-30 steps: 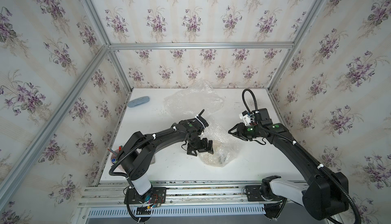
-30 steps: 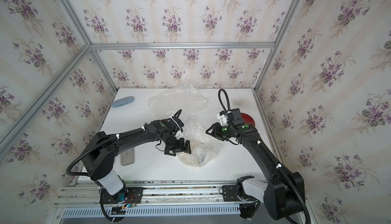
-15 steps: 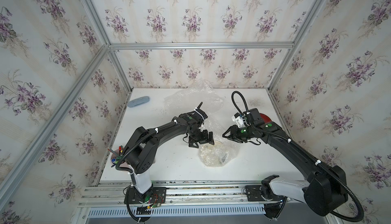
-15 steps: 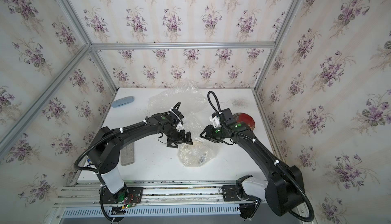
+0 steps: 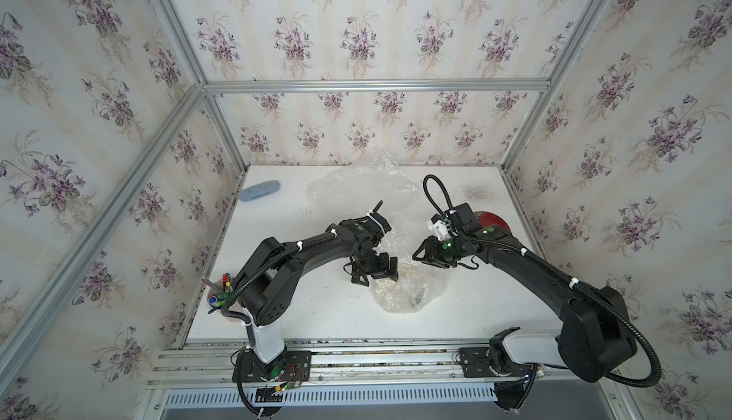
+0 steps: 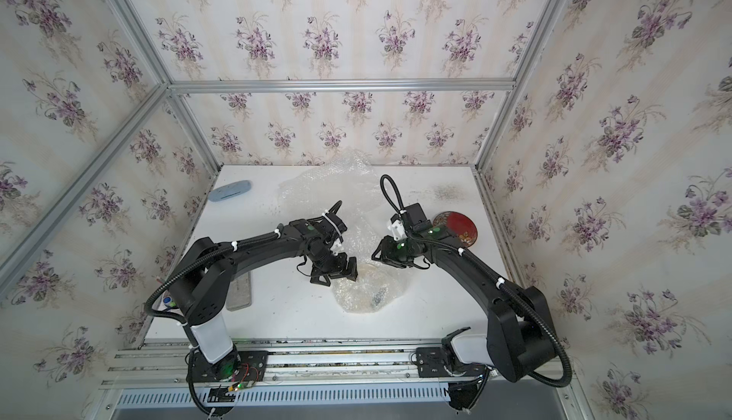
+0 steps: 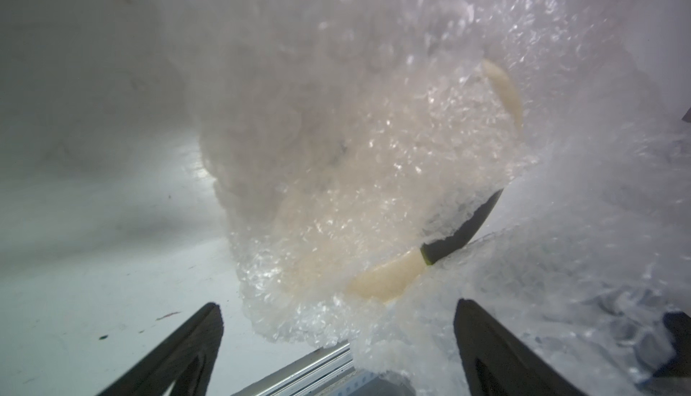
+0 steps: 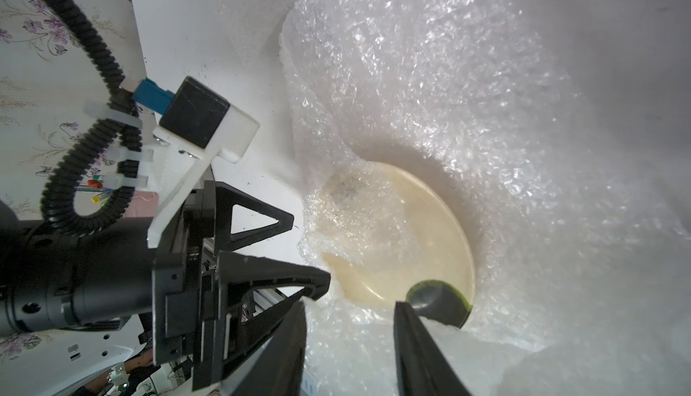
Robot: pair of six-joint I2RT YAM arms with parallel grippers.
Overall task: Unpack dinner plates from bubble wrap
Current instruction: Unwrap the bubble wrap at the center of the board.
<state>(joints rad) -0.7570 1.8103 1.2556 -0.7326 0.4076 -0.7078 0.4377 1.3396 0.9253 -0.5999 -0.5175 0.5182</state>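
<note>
A cream dinner plate point(image 8: 404, 233) with a dark mark point(image 8: 437, 300) lies half covered in a crumpled bundle of bubble wrap point(image 5: 408, 291) near the table's middle; its rim point(image 7: 385, 278) pokes out of the wrap. My left gripper point(image 5: 375, 275) stands wide open at the bundle's left edge, and wrap reaches in between its fingers point(image 7: 482, 345). My right gripper point(image 5: 418, 257) hovers at the bundle's far right edge, its jaws partly apart over wrap point(image 8: 350, 304). A dark red flowered plate point(image 6: 459, 229) lies bare behind the right arm.
A second loose sheet of bubble wrap point(image 5: 364, 188) is heaped at the back middle. A pale blue oval object point(image 5: 259, 191) lies at the back left. A cup of pens point(image 5: 222, 291) and a grey flat bar point(image 6: 239, 289) sit by the left arm's base.
My right arm has swung left to the wrapped bundle, uncovering the dark red plate behind it. The left gripper has shifted slightly at the bundle's edge and stays open.
</note>
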